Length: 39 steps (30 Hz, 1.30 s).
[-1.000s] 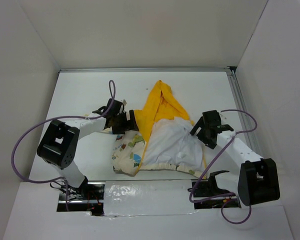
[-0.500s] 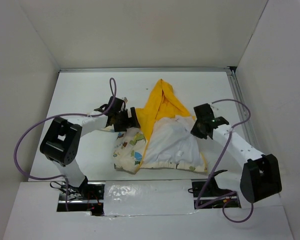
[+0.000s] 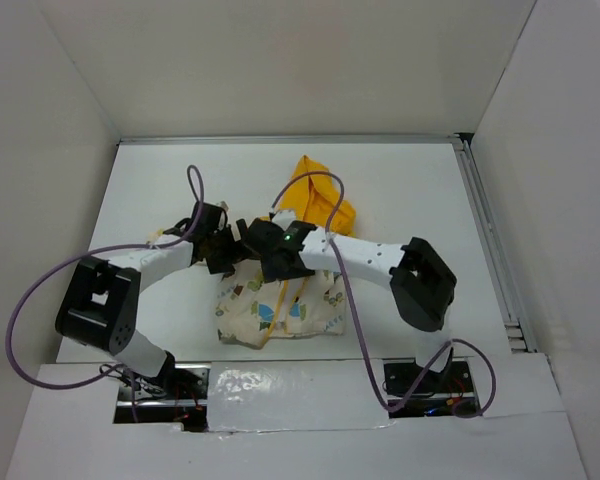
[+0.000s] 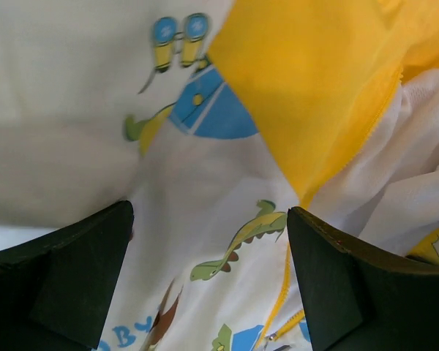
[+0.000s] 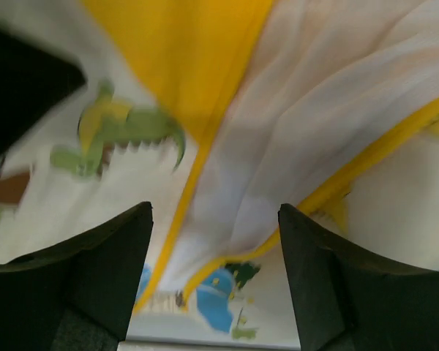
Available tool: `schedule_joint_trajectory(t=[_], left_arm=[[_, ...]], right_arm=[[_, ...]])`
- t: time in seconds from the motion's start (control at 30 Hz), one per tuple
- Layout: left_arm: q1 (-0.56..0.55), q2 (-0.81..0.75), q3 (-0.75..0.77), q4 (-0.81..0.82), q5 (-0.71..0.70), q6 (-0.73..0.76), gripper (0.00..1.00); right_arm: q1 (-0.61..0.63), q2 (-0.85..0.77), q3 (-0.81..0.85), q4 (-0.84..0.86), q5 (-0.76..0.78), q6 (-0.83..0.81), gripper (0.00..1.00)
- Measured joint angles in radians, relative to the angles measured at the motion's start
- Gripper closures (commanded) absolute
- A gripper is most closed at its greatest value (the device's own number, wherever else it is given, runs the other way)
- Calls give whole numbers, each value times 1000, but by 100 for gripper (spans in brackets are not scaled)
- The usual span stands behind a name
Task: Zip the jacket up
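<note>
Right arm swings across from right side; jacket [image 3: 272, 305] flap now folded over, print up. Right gripper [image 3: 273, 263] wide, empty, over yellow zipper edge [image 5: 181, 216], likely aligning fronts. Left gripper [image 3: 226, 250] wide, empty, above left front. Jacket mid-table [image 3: 160, 185], unzipped

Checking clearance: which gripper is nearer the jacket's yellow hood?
Right. The right gripper is just in front of the bright yellow fabric hood; the left gripper is farther away, to its left.

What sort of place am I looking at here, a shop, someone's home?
Most likely a robotics lab test booth. Plain white walls box in a white table, a left arm and right arm are bolted at its near edge, and they work over a child's jacket.
</note>
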State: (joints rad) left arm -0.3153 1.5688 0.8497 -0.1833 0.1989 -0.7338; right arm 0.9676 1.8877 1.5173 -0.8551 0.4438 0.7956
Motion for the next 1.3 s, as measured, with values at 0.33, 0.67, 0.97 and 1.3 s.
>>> schedule_joint_trajectory(t=[0.33, 0.67, 0.97, 1.3], left_arm=[[32, -118, -89, -2, 28, -4, 1], [-124, -255, -117, 40, 102, 53, 1], [-352, -175, -107, 115, 138, 132, 1], [-457, 31, -29, 120, 105, 128, 19]], right_arm=[[-29, -536, -401, 249, -271, -120, 19], [-411, -588, -446, 283, -272, -88, 19], [-473, -209, -229, 284, -303, -109, 41], [-512, -83, -64, 251, -283, -120, 100]])
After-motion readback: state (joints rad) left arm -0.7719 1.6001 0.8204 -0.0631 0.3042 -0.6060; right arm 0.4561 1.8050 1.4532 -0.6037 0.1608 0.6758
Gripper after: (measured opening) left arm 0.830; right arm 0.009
